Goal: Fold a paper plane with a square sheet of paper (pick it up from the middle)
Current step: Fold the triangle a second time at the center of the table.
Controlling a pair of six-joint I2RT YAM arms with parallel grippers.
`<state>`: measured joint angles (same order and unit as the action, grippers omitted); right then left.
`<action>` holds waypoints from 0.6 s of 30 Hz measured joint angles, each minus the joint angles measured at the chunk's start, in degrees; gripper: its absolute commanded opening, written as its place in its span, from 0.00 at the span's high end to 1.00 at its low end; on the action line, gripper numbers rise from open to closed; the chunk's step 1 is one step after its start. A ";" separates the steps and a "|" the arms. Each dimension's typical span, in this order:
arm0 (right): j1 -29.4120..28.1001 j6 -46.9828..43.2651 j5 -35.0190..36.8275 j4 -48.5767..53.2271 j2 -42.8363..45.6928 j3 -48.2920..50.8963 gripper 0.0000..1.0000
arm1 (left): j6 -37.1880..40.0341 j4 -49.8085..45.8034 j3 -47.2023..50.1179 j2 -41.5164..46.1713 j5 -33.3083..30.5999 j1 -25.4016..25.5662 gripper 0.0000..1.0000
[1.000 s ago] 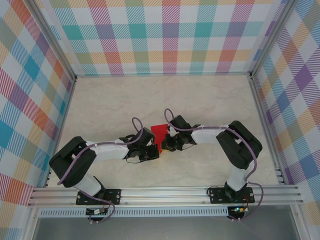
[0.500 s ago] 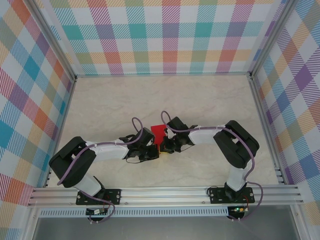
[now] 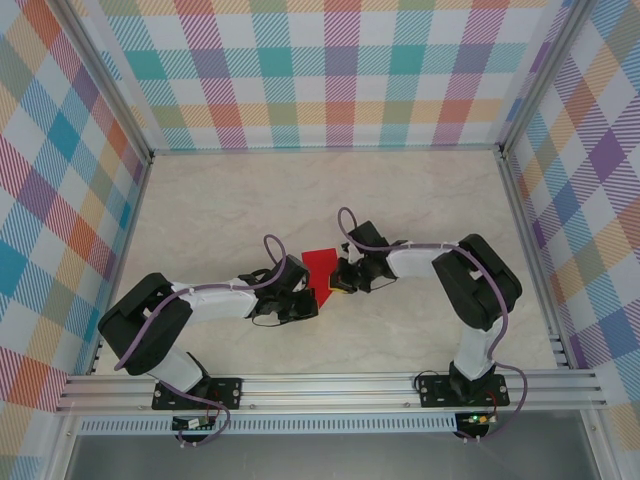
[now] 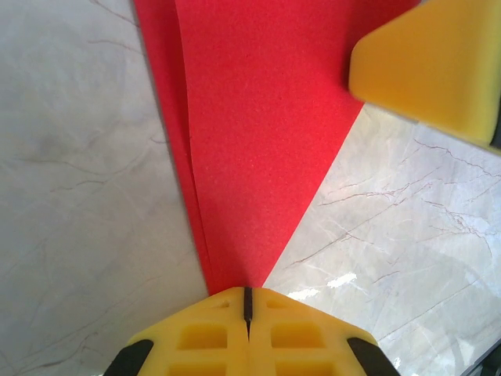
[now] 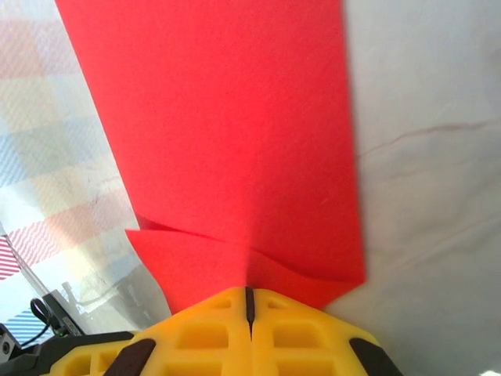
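Only my left gripper was clamped on the red paper (image 3: pixel 320 266), which sat a little toward 6 o'clock from the middle of the table (image 3: pixel 220 200). My left gripper (image 4: pixel 246 301) pinched the narrow tip at the paper's 6 o'clock end, with its jaws pressed together on it. My right gripper (image 5: pixel 249 301) was closed and sliding along the edge at about 4 o'clock, where a folded flap overlapped the main sheet. I judged the step to be setting a crease along the long axis. To do it well I needed the left pinch firm, the layered edges along the 9 o'clock side lined up, and the left hand holding still while the right one swept along the fold so the thin sheet neither tore nor skewed. From above I could not tell whether the paper rested on the table or hung just over it. No tray, box or bin belonged to this step, and the paper was in my fingers, not in any holder.
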<state>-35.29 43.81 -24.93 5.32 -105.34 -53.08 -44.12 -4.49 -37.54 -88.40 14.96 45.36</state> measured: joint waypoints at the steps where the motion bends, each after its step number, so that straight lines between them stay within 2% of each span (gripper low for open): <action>1: 0.59 -0.24 0.00 0.11 0.00 -0.04 0.97 | 0.02 0.02 0.00 0.00 0.02 0.00 0.99; 8: 7.26 -2.58 1.09 0.98 -0.17 -0.98 0.97 | 0.31 -0.07 -0.11 0.00 0.00 0.00 0.99; 12: 8.31 -3.26 1.42 1.70 -0.13 -1.36 0.95 | 0.44 -0.07 -0.11 0.00 0.02 0.00 0.98; 15: 8.37 -3.69 1.97 1.57 0.92 -0.87 0.90 | 0.44 -0.07 -0.13 0.04 0.17 0.00 0.95; 18: 8.35 -3.78 2.38 1.36 4.63 1.11 0.82 | 0.63 -1.14 -0.26 0.46 0.00 0.00 0.85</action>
<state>-26.94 40.03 -22.55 6.68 -100.71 -51.96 -43.48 -5.63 -37.80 -87.94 14.96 45.36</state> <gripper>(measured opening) 0.131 0.093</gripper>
